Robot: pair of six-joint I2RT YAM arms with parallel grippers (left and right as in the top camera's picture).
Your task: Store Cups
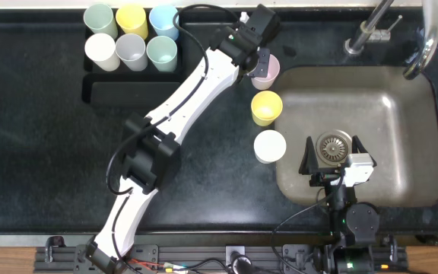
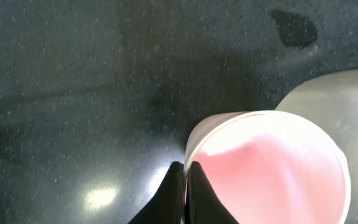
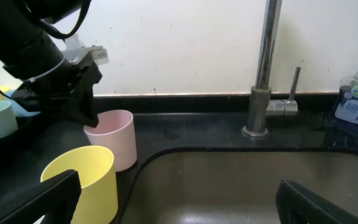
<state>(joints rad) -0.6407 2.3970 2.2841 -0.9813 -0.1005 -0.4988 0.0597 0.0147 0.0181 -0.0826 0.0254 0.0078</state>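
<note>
We list: left gripper [image 2: 183, 186] clamped on pink cup [image 2: 272, 168] rim; right gripper [image 1: 333, 154] spread wide over sink [image 1: 401, 114].

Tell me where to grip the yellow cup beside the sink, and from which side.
Pinch the yellow cup by its rim from above, one finger inside: it stands upright, mouth open. Probably take the counter-side wall, since the pink cup and white cup flank it.

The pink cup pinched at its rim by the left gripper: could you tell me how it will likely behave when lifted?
Probably light: the pink cup looks thin-walled and empty. Its rim may flex slightly, since the left gripper pinches one wall only. Held off-centre like that, it could hang tilted once lifted.
</note>
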